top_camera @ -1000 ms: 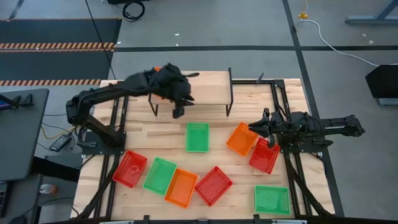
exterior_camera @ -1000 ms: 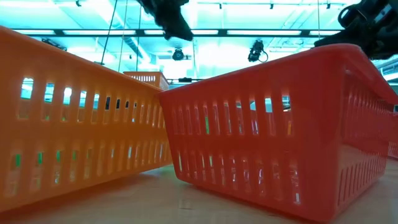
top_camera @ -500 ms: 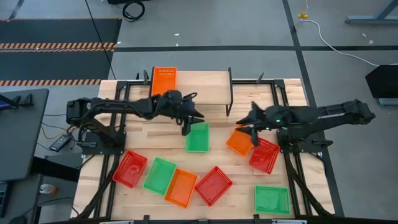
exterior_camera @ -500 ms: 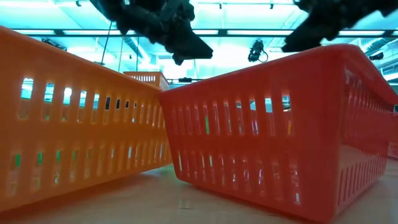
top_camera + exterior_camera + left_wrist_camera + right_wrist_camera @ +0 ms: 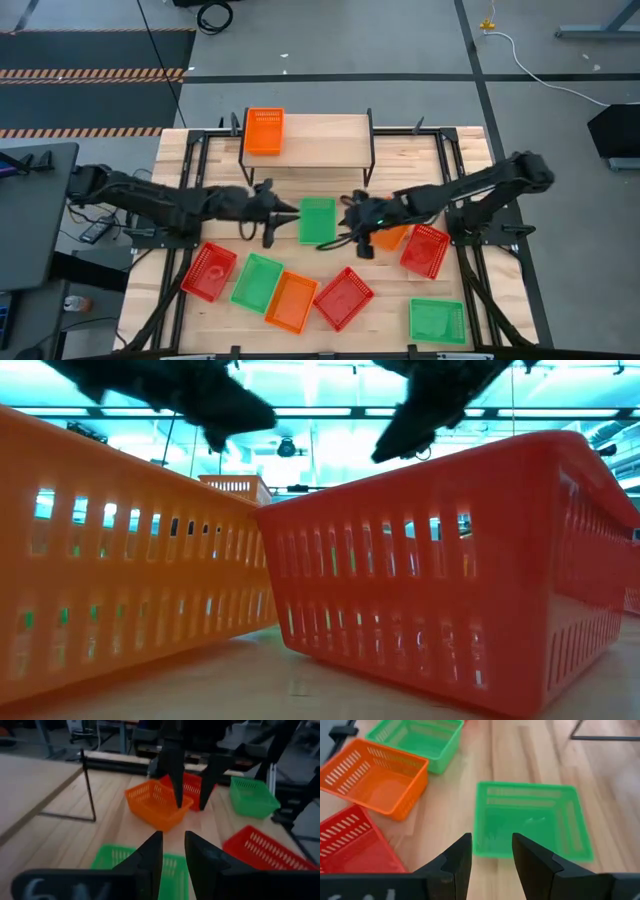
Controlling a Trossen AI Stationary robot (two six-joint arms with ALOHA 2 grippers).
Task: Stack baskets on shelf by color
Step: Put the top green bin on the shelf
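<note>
1. Both arms have swung in toward the middle of the bench since the earlier picture. Back then the left arm was up by the shelf and the right arm sat near the right edge.
2. I see the left gripper point(image 5: 268, 215) now just beside the left side of the green basket point(image 5: 318, 220) in the middle of the bench. The right gripper point(image 5: 352, 226) is at that same basket's right side.
3. One orange basket point(image 5: 264, 131) already sits on the left end of the shelf point(image 5: 320, 140). That is the only one up there, so the job has only just started.
4. Eight baskets are not yet on the shelf. I count three red, three green and two orange down on the bench.
5. My left gripper's fingers point(image 5: 150, 855) stand a little apart, with nothing between them. They point over the green basket's near wall.
6. My right gripper's fingers point(image 5: 457, 857) stand wider apart and hold nothing. The green basket's rim sits right in front of the gap.
7. I think the green basket is the next one to be picked up.
</note>
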